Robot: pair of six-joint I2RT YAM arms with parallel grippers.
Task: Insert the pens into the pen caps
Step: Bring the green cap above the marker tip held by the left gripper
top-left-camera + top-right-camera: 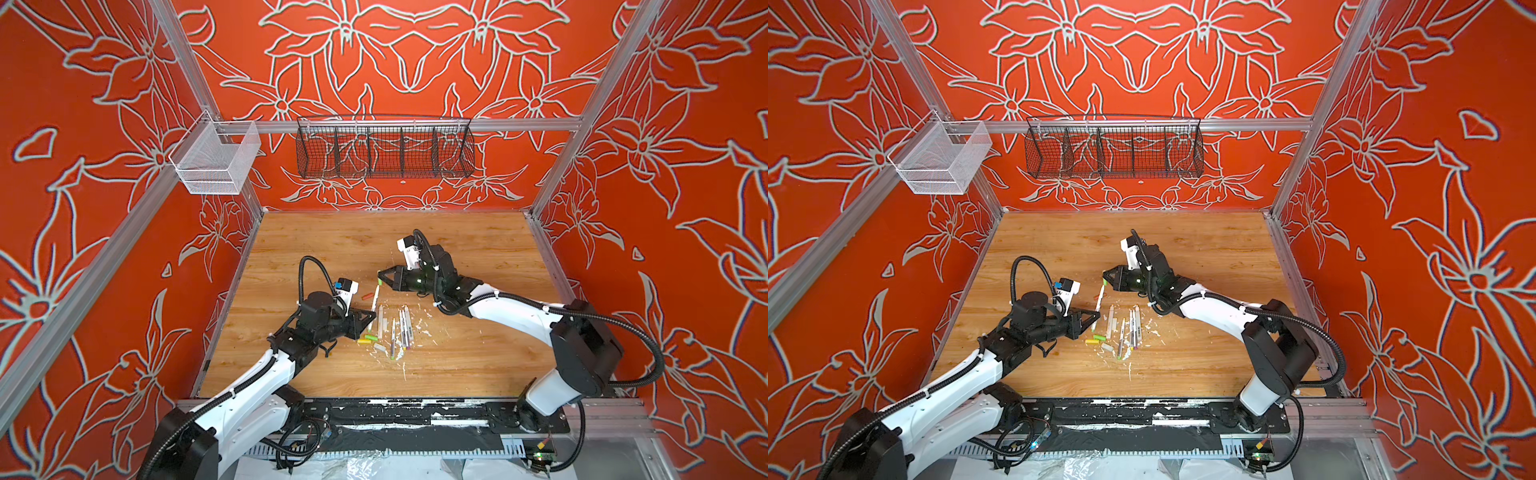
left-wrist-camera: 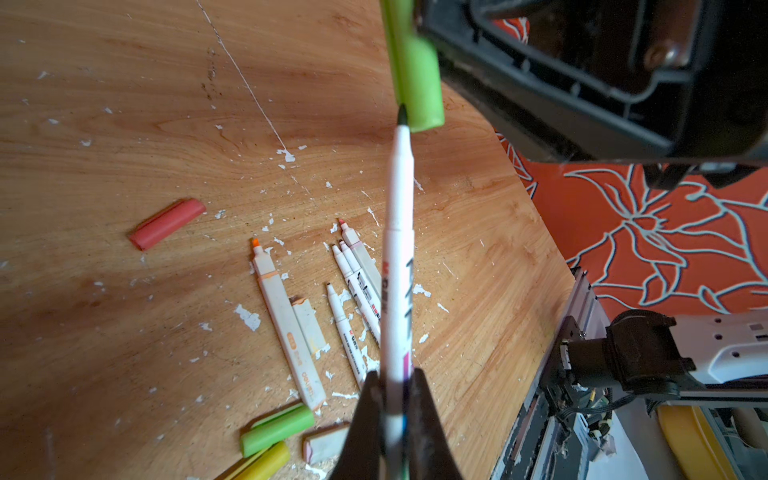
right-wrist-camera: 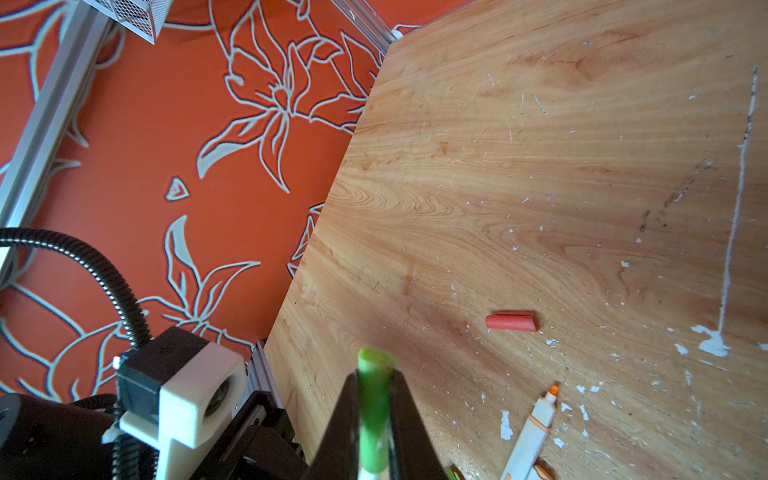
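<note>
Boxed in on three sides by red-orange walls with pale flower outlines (image 1: pixel 83 208). Floored with a light wooden tabletop (image 1: pixel 457 249), flecked with white paint mid-table, bare and open across the far half and toward the right edge. High on the back wall, a black wire basket (image 1: pixel 384 151); at the left corner, a white mesh basket (image 1: pixel 214 160).

Near the middle, left gripper (image 2: pixel 395 382) pressed together on the rear of a slim white marker pen (image 2: pixel 399 249), long axis running away from the near edge, dark tip aimed at the right gripper (image 3: pixel 376 376). Pinched there, a lime green pen cap (image 3: pixel 375 359), mouth toward the tip, tip at its rim; inside or not, impossible to tell.

Right of the held pen, flat on the wood, a loose row of white and grey pens (image 1: pixel 401 328), tips pointing far. Left of it, an orange-red cap (image 2: pixel 166 224). By the row's near end, a second lime green cap (image 2: pixel 276 430), a yellow cap (image 2: pixel 266 461), a pale grey cap (image 1: pixel 380 348).
</note>
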